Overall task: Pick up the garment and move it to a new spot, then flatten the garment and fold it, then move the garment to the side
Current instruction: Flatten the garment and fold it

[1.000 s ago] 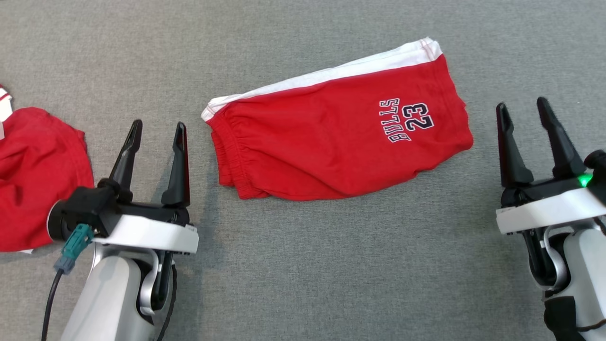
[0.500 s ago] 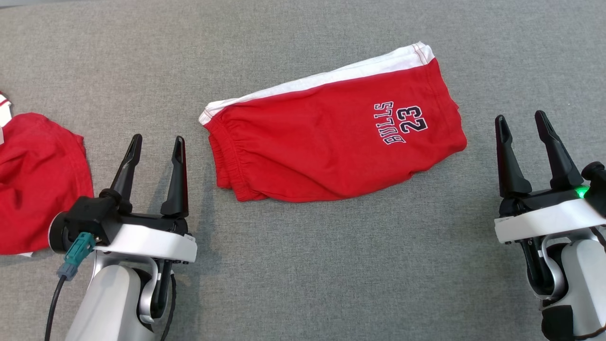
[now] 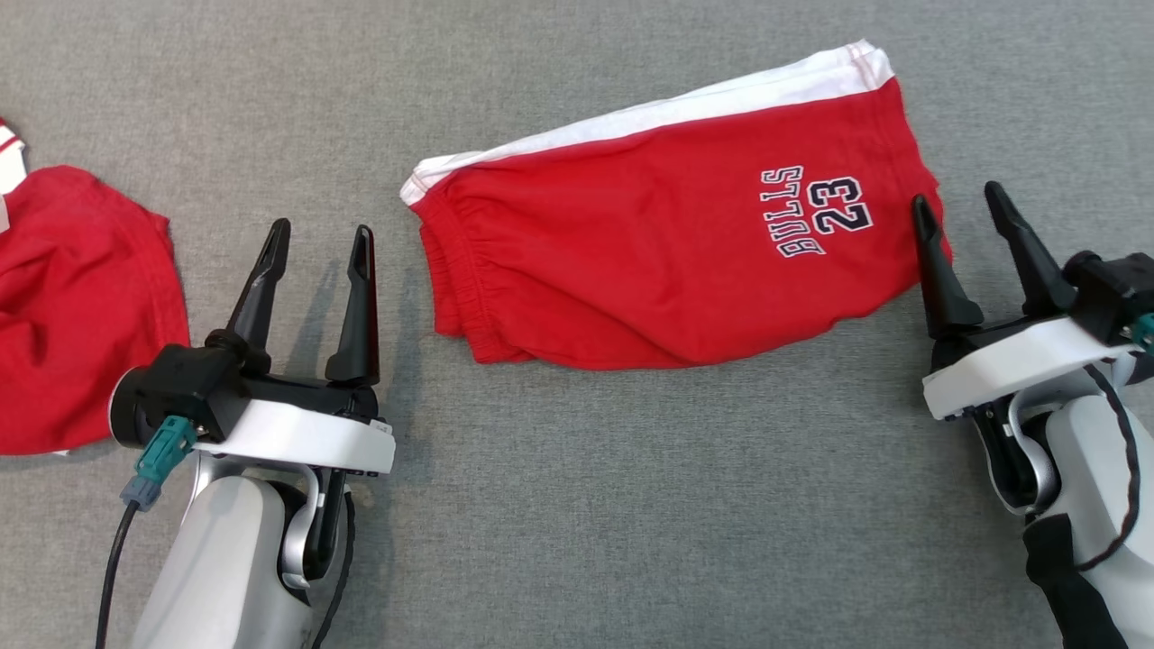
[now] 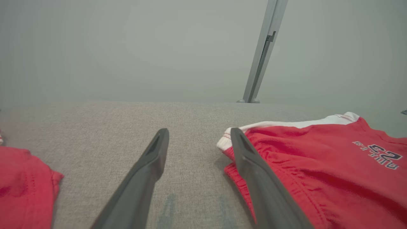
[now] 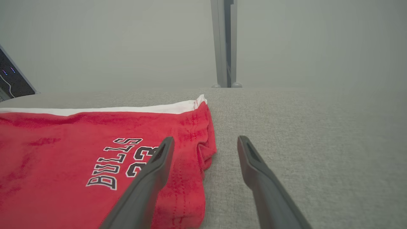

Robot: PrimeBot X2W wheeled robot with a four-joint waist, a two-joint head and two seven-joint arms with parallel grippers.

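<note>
From the head view, folded red shorts (image 3: 667, 243) lie flat mid-bench (image 3: 631, 505), white stripe toward the far edge. The left gripper (image 3: 321, 230) hovers beside the waistband end and the right gripper (image 3: 957, 194) at the hem end, both with jaws apart. Another red garment (image 3: 72, 306) lies toward the left edge. In the left wrist view, one finger crosses the waistband corner. In the right wrist view, one finger crosses the "BULLS 23" print.

Open gray surface (image 3: 297, 135) between shorts (image 3: 649, 243) and second garment (image 3: 72, 306).
</note>
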